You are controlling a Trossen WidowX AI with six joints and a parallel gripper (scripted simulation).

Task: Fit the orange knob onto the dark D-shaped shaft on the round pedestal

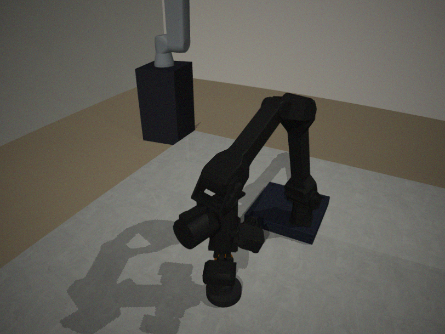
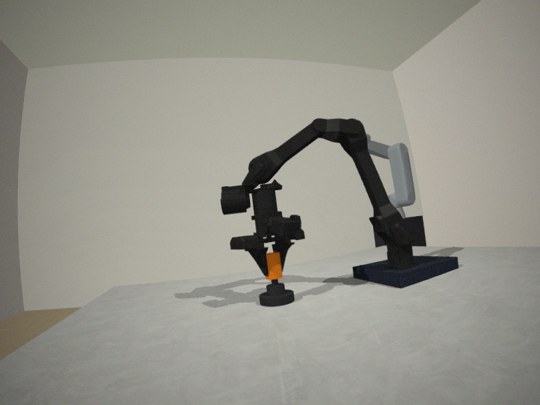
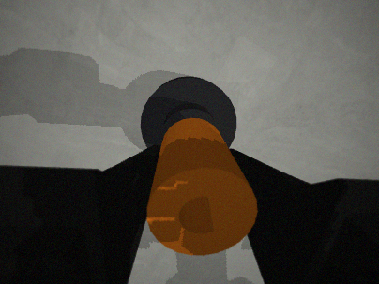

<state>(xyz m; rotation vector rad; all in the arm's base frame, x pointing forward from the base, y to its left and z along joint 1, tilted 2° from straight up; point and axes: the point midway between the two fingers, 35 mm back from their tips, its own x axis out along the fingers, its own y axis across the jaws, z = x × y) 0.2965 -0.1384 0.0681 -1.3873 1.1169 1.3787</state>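
The orange knob (image 2: pixel 273 263) (image 3: pixel 197 186) is an upright cylinder, nearly vertical, above the round dark pedestal (image 2: pixel 276 298) (image 3: pixel 188 90) (image 1: pixel 223 298). My gripper (image 2: pixel 274 270) (image 3: pixel 192 154) is shut on the knob, one finger on each side. A short piece of the dark shaft (image 2: pixel 274 281) shows between the knob's lower end and the pedestal's raised collar. The knob's top shows a D-shaped recess with its flat side to the right in the wrist view. The shaft's top and its flat side are hidden. In the top view the gripper hides most of the knob.
My arm's dark blue base plate (image 1: pixel 281 215) (image 2: pixel 405 272) stands on the grey table behind the pedestal. A grey second arm (image 1: pixel 177 14) (image 2: pixel 400 173) stands on a dark block (image 1: pixel 159 103) farther back. Shadows of an arm lie across the table.
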